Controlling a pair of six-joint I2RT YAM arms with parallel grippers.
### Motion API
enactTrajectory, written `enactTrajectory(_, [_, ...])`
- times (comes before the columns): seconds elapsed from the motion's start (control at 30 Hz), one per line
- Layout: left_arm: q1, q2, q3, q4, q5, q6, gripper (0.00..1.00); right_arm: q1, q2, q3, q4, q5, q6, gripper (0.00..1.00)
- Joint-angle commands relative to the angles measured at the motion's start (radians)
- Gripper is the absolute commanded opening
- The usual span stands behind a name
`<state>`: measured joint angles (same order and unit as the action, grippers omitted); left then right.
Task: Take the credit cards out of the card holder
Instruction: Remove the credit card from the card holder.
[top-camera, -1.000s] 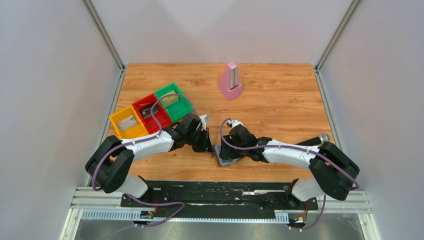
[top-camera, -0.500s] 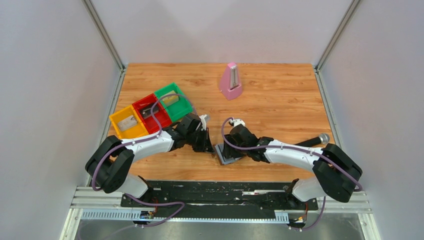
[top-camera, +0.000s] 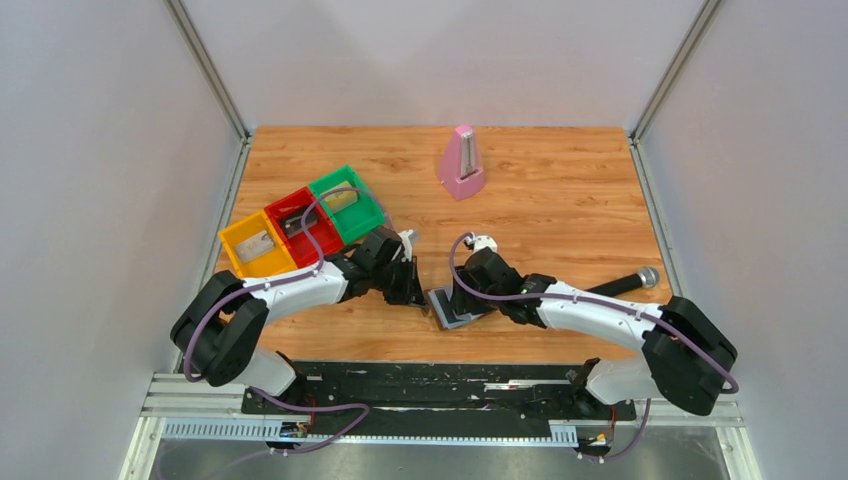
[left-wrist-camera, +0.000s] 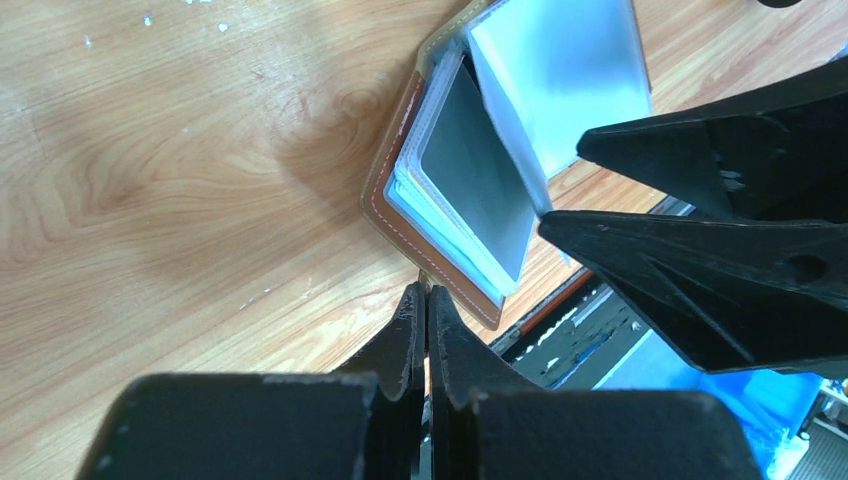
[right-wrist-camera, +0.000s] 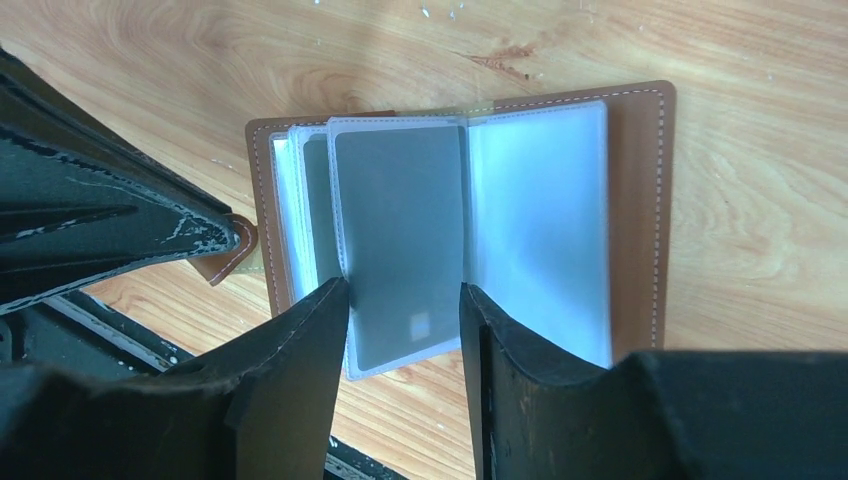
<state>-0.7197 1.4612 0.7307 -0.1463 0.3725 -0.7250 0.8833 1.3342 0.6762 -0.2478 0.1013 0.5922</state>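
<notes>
I see the card holder (top-camera: 458, 306) lying open at 6 o'clock on the table (top-camera: 560, 210). My left gripper (left-wrist-camera: 427, 300) is at its 9, fingers pressed together, probably nipping the clasp tab (right-wrist-camera: 232, 252). My right gripper (right-wrist-camera: 405, 290) is spread, straddling a sleeved grey card (right-wrist-camera: 400, 220). Trays (top-camera: 300, 222) at 10, metronome (top-camera: 462, 163) at 12.

**Enclosure and tabletop**

Wood-grain table (top-camera: 570, 200), light orange-brown, with small white flecks showing in the wrist views. Plain pale grey walls (top-camera: 90, 200) on three sides. Aluminium posts (top-camera: 205, 65) at the back corners. Black mounting plate (top-camera: 450, 385) and slotted metal rail (top-camera: 430, 434) along the near edge. Light soft and even.
</notes>
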Motion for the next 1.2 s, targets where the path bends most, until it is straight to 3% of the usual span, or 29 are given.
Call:
enactTrajectory(0.0, [-0.006,0.002,0.042,-0.043,-0.034,0.033,0.00,0.000,-0.046,0.022,-0.039,0.045,-0.023,0.45])
enactTrajectory(0.33, [-0.006,0.020,0.086,-0.118,-0.109,0.058,0.00,-0.015,-0.058,-0.015,-0.058,0.089,-0.018,0.40])
enactTrajectory(0.8, [-0.006,0.018,0.164,-0.225,-0.207,0.079,0.11,-0.035,-0.099,-0.029,-0.069,0.090,-0.007,0.39])
enactTrajectory(0.93, [-0.006,0.018,0.184,-0.255,-0.220,0.084,0.19,-0.038,-0.101,0.003,-0.102,0.107,-0.014,0.38])
enactTrajectory(1.0, [-0.006,0.014,0.195,-0.277,-0.245,0.085,0.29,-0.039,-0.109,0.022,-0.133,0.122,-0.021,0.38])
enactTrajectory(1.17, [-0.007,-0.006,0.227,-0.313,-0.270,0.089,0.33,-0.046,-0.158,0.066,-0.145,0.091,-0.043,0.37])
